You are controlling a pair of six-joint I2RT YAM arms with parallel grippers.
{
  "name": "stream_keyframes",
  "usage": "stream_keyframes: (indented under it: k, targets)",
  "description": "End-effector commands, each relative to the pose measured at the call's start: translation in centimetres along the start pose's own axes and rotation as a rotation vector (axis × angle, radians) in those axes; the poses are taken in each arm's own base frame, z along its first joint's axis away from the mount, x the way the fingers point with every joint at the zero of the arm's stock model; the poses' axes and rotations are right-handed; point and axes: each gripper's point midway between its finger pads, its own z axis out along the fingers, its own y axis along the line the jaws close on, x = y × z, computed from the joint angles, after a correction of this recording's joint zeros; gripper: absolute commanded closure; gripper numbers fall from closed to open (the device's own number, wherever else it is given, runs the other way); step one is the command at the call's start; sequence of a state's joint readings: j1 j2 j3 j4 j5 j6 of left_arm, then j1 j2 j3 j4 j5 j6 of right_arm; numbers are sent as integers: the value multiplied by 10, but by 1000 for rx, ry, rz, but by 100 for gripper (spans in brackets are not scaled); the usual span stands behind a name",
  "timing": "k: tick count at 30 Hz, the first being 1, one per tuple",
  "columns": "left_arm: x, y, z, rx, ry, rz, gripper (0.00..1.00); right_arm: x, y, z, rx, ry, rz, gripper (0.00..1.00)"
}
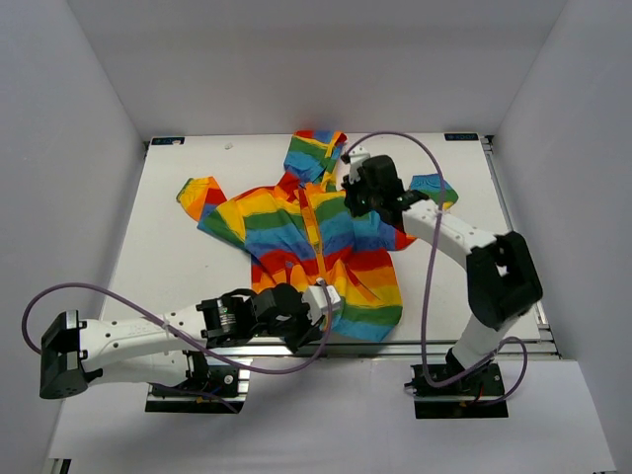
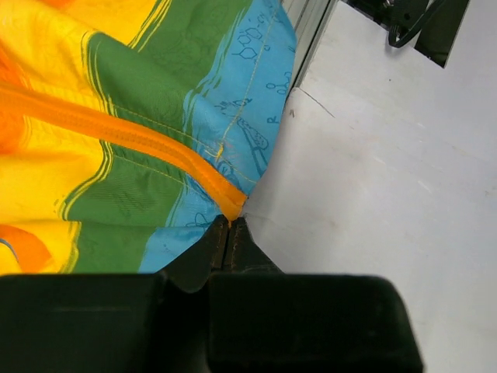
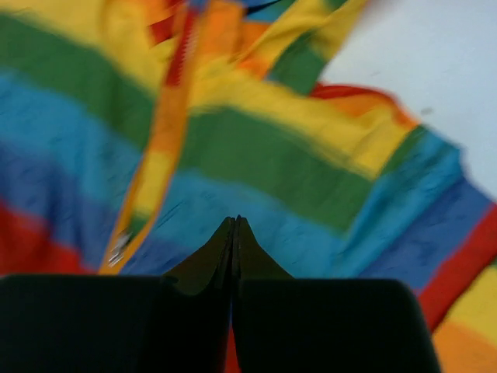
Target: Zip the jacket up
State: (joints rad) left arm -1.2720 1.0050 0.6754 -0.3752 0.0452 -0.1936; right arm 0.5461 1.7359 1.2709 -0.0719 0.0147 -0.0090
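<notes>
The rainbow-striped jacket [image 1: 296, 232] lies flat on the white table, hood [image 1: 314, 153] at the far end and sleeves spread. Its orange zipper band [image 1: 318, 242] runs down the middle. My left gripper [image 1: 324, 298] is at the near hem. In the left wrist view this gripper [image 2: 231, 221] is shut on the bottom end of the zipper band [image 2: 116, 128]. My right gripper [image 1: 353, 193] hangs over the upper chest, right of the collar. In the right wrist view it [image 3: 235, 221] is shut above a blue stripe, with the zipper band [image 3: 159, 148] and a small metal slider [image 3: 118, 249] to its left.
A metal rail [image 2: 311, 35] edges the table just beyond the jacket's hem, near the left gripper. White walls enclose the table on three sides. The purple cable [image 1: 395, 138] of the right arm arcs over the jacket's right shoulder.
</notes>
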Motion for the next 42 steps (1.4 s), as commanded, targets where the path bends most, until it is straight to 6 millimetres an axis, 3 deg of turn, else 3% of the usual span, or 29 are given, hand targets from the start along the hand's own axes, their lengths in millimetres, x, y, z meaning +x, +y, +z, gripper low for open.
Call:
stream_keyframes:
  k: [1,5,9,13,17,24,28,33,42]
  targets:
    - [0,-2,-3,-3,-27,-82,100,-14,50,-28,-266,-85,44,100]
    - [12,-3,1,-6,-12,-163,100,8,74,-46,-401,-43,71,100]
    - [23,-6,6,5,12,-216,100,19,80,-55,-431,-11,81,100]
    - [29,-7,9,6,29,-257,100,35,82,-51,-415,44,50,100]
    - [31,-7,10,1,31,-278,100,51,97,-47,-412,97,-2,100]
    - [30,-6,10,-1,28,-283,100,70,105,-31,-391,198,-23,100]
    - [32,-6,11,-7,36,-284,100,74,121,-18,-337,242,-80,84]
    - [32,-5,10,-11,38,-289,100,79,119,6,-246,289,-83,71]
    - [31,-4,7,-18,32,-289,100,91,119,37,-94,306,-81,66]
